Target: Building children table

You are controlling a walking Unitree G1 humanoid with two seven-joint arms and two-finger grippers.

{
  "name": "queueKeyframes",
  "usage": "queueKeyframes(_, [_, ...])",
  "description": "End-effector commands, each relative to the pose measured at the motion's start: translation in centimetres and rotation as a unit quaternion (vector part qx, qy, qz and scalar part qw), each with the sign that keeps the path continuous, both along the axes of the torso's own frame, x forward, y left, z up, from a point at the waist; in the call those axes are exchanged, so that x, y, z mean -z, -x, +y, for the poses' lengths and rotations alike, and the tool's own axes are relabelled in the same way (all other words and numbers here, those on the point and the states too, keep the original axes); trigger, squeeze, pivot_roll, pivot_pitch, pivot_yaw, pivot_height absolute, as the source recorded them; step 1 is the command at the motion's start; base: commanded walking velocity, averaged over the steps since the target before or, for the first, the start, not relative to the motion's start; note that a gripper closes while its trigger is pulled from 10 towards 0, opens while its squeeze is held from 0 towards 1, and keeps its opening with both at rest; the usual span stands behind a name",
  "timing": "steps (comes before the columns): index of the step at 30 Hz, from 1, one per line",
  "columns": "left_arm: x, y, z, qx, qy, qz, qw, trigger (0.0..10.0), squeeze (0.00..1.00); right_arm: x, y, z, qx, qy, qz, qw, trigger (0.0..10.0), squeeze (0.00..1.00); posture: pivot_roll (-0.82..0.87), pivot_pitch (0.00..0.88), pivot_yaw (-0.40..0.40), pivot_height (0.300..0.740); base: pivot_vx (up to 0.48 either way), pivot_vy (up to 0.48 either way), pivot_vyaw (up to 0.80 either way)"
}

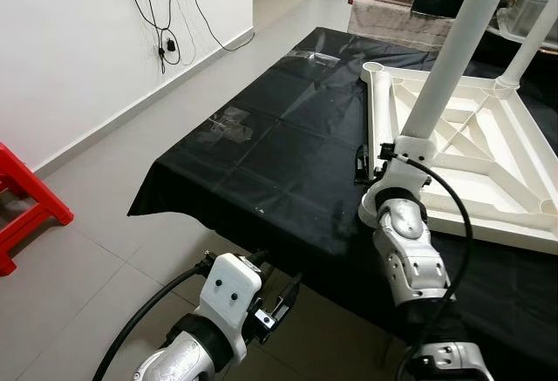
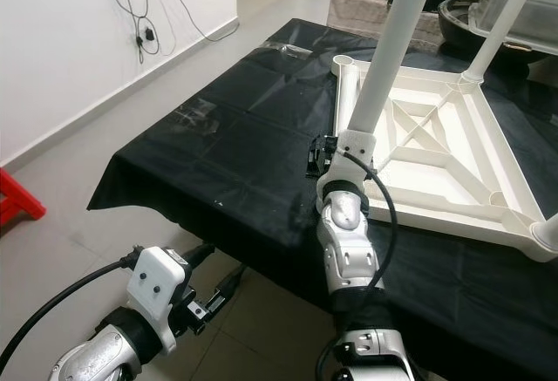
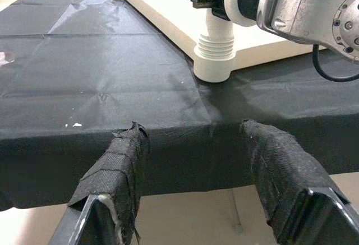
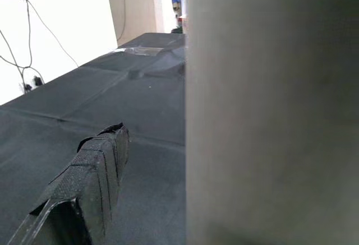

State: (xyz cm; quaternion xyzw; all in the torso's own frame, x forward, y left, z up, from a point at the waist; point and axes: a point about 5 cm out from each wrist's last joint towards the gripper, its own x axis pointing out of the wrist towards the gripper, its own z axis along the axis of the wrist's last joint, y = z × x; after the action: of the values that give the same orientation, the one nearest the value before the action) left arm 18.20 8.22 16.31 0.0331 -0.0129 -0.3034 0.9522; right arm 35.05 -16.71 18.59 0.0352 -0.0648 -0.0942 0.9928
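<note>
White plastic table leg [image 1: 453, 45] rises steeply toward frame top from upturned white tabletop's [image 1: 514, 167] near corner, right gripper [image 1: 370, 161] beside its base; left gripper [image 1: 281, 301] open, empty, lower left.

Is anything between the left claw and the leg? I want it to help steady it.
Nothing visible. The left claw is open just beyond the cloth's edge; bare cloth lies between it and the leg, which the right claw is beside.
</note>
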Motion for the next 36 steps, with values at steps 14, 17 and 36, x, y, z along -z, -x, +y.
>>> queueKeyframes(14, [0.4, 0.0, 0.2, -0.001, -0.008, 0.004, 1.000, 10.0, 0.00, 0.5, 0.7, -3.5, -0.068, -0.014, -0.024, 0.997, 10.0, 0.00, 0.13, 0.116, -0.052, 0.740, 0.000, 0.000, 0.00])
queueKeyframes(17, [0.4, 0.0, 0.2, -0.001, -0.008, 0.004, 1.000, 10.0, 0.00, 0.3, 0.6, -3.9, -0.080, -0.018, -0.027, 0.996, 10.0, 0.00, 0.13, 0.116, -0.052, 0.740, 0.000, 0.000, 0.00])
queueKeyframes(36, [0.1, 0.2, 0.1, 0.000, -0.011, -0.001, 1.000, 10.0, 0.00, -2.4, -1.0, -5.9, -0.264, 0.004, -0.058, 0.963, 10.0, 0.00, 0.14, 0.111, -0.054, 0.740, 0.000, 0.000, 0.00])
